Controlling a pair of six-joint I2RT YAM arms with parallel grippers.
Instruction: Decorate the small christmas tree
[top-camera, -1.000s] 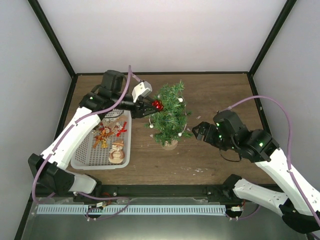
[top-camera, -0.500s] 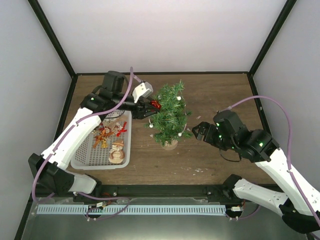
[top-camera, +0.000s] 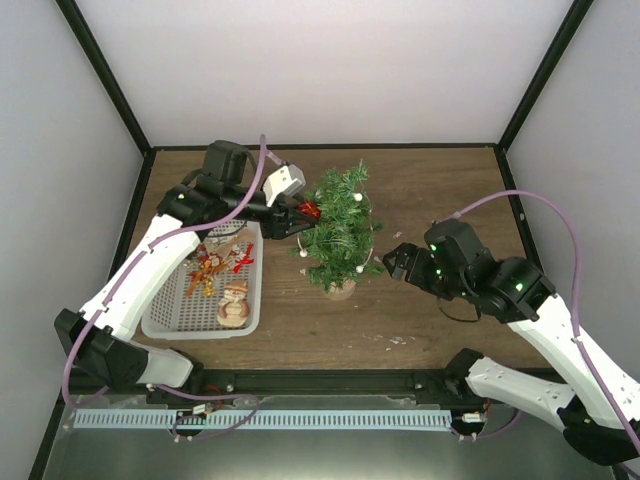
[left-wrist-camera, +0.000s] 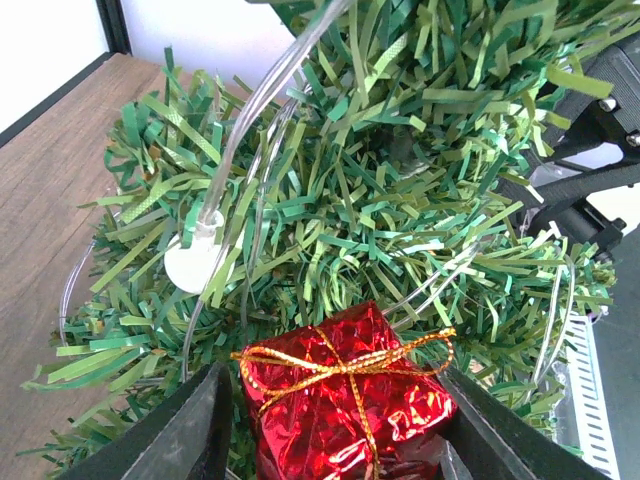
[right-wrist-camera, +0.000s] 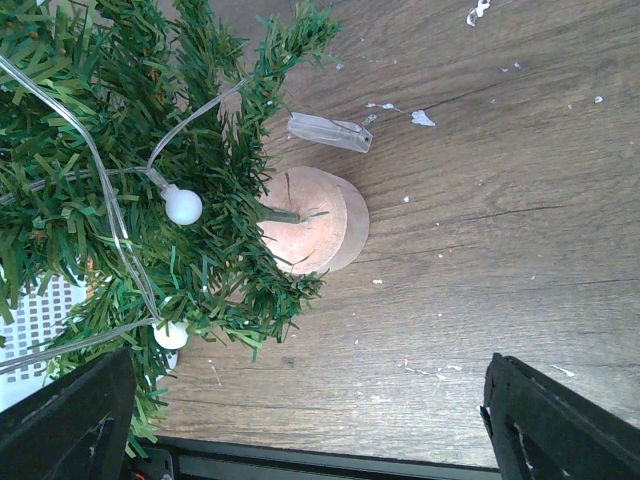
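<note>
The small christmas tree (top-camera: 340, 232) stands mid-table on its round wooden base (top-camera: 340, 290), wound with a clear light string carrying white bulbs (left-wrist-camera: 192, 265). A red foil gift (left-wrist-camera: 345, 405) tied with gold cord rests among its upper left branches (left-wrist-camera: 400, 200). My left gripper (top-camera: 300, 216) is at that spot, its jaws open on either side of the gift (top-camera: 310, 209), with a small gap on the left side. My right gripper (top-camera: 392, 262) hovers open just right of the tree's foot, empty; in its wrist view the base (right-wrist-camera: 310, 220) and lower branches (right-wrist-camera: 150, 150) lie ahead of the gripper (right-wrist-camera: 305, 370).
A white basket (top-camera: 160, 322) left of the tree holds a snowman figure (top-camera: 235, 300) and red-and-gold ornaments (top-camera: 212, 265). A clear plastic piece (right-wrist-camera: 328, 131) of the light string lies beside the base. Black frame posts and pale walls enclose the table.
The left gripper's jaws have spread apart around the red gift, which now stays in the branches. The right arm has not moved.
</note>
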